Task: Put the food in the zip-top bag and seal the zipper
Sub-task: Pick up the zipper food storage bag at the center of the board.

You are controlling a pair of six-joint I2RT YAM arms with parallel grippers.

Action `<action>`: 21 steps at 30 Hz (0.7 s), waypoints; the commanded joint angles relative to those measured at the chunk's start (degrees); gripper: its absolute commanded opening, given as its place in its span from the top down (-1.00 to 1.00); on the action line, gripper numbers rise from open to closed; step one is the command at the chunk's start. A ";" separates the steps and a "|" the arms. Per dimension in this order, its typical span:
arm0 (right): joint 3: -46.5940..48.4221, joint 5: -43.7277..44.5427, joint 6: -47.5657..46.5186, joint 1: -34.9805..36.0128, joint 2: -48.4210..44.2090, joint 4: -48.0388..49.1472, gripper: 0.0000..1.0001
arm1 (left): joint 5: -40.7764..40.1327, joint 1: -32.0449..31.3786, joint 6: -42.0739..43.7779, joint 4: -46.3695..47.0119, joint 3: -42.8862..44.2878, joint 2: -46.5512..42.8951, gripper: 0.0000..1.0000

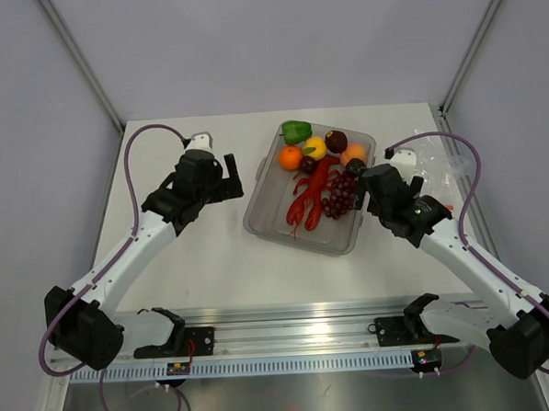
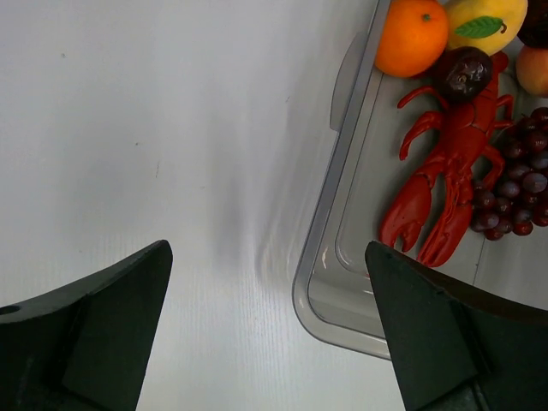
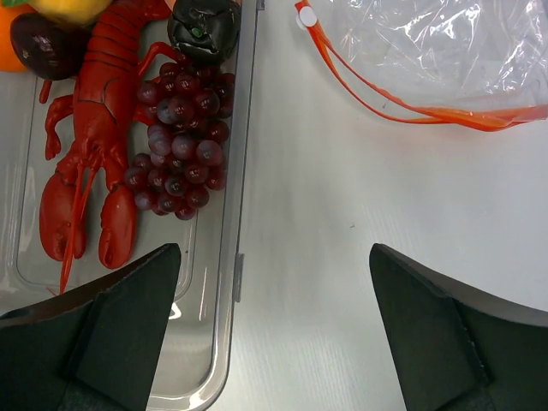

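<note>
The food lies in a clear-grey tray (image 1: 255,183): red lobster (image 1: 311,199), purple grapes (image 1: 338,195), orange (image 1: 290,158), yellow fruit (image 1: 315,147), dark plum (image 1: 336,140), peach (image 1: 352,154), green pepper (image 1: 295,131). The clear zip-top bag (image 1: 438,169) lies flat, right of the tray. In the right wrist view its red-orange zipper (image 3: 411,107) edges the bag (image 3: 428,43). My left gripper (image 1: 229,185) is open and empty beside the tray's left rim (image 2: 330,197). My right gripper (image 1: 364,199) is open and empty above the tray's right rim (image 3: 235,214), near the grapes (image 3: 180,145).
The left wrist view shows the lobster (image 2: 445,184), orange (image 2: 413,36) and plum (image 2: 462,73). A dark piece (image 3: 204,30) sits above the grapes in the right wrist view. Grey walls enclose the white table (image 1: 185,256). A metal rail (image 1: 300,338) runs along the near edge.
</note>
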 commanded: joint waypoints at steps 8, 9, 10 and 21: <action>5.15 5.82 -11.10 0.17 1.80 -0.63 -0.99 | 3.54 -0.18 2.68 -1.22 2.06 -1.59 -0.98; 6.38 7.40 -12.52 0.17 3.29 -0.81 -0.99 | 4.32 -0.18 2.60 -1.13 2.15 -1.85 -0.98; 6.48 9.77 -14.27 -0.09 3.91 0.58 -0.99 | 4.68 -0.27 2.51 -0.87 2.23 -1.85 -0.98; -6.62 -6.65 -36.87 -21.17 3.28 26.26 -0.96 | 8.46 -0.27 2.07 -2.44 4.34 -0.71 -0.98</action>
